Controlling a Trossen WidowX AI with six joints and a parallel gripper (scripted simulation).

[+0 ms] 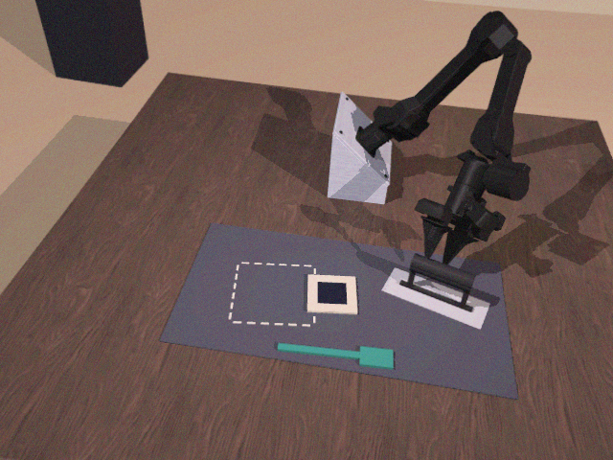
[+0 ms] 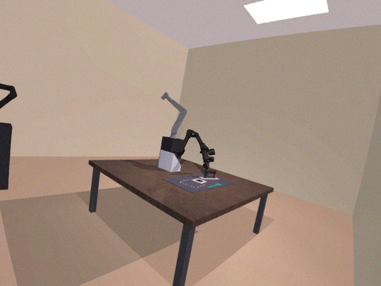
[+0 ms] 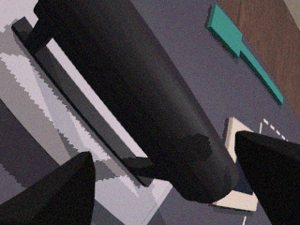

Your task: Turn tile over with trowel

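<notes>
Top view: nearest lies a flat green paddle with a thin handle (image 1: pixel 375 357) (image 2: pixel 214 186) (image 3: pixel 226 32). Beyond it, the square cream tile (image 1: pixel 312 294) (image 2: pixel 196 180) (image 3: pixel 232 201), dark square up, overlaps the dashed white outline's right side (image 1: pixel 273 324). Rightward, a white plate with a raised black bar handle (image 1: pixel 442 271) (image 2: pixel 210 171) (image 3: pixel 141 89) rests on the grey mat (image 1: pixel 445 363) (image 2: pixel 193 188) (image 3: pixel 187 42). Above that handle, the black gripper (image 1: pixel 437 260) (image 2: pixel 206 167) (image 3: pixel 165 153) has its fingers spread.

In the wrist view the black handle (image 3: pixel 141 94) covers part of the tile (image 3: pixel 234 202), and the gripper's right-hand finger in that picture hides more of it; both fingers run off the lower edge, the white plate (image 3: pixel 112 202) is cut off at the left, and the dashed outline (image 3: pixel 265 121) shows only in scraps; in the exterior view the green trowel (image 2: pixel 214 186) is too small for detail, and the fingertips seem, as far as one can tell, to blur into the handle (image 2: pixel 210 171)
</notes>
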